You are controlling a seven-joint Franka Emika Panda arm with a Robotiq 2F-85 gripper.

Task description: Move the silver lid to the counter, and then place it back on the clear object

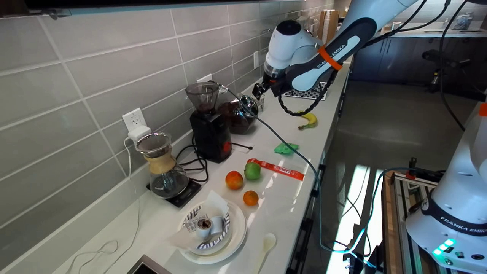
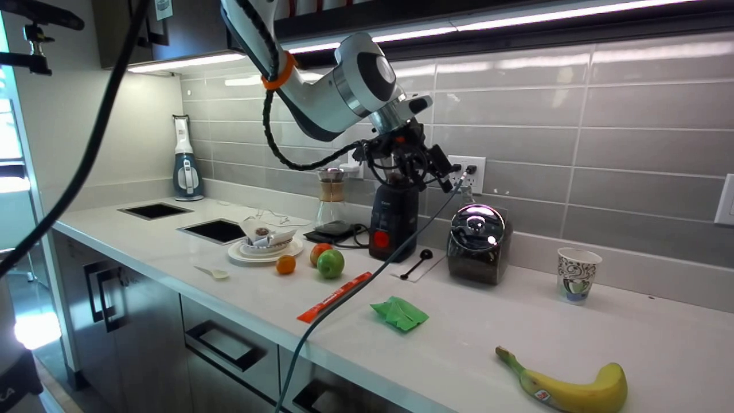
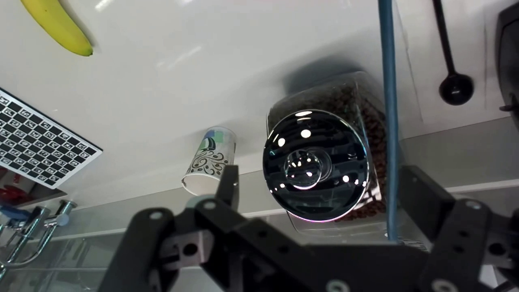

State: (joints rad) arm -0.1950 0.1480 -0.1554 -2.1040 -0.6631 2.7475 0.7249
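One silver lid point(image 3: 316, 165) seemed slick, stiff, light; knob point(image 3: 302, 170) looked best hold; gripper point(image 3: 324, 188) held jaws apart.

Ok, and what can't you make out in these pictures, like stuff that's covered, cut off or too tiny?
Glass jar: mouth hidden under the silver lid in the wrist view.
Patterned cup: part of its rim covered by the gripper in the wrist view.
Checkered board: cut off by the left edge in the wrist view.
Sticker on the banana: print too small to read in an exterior view.
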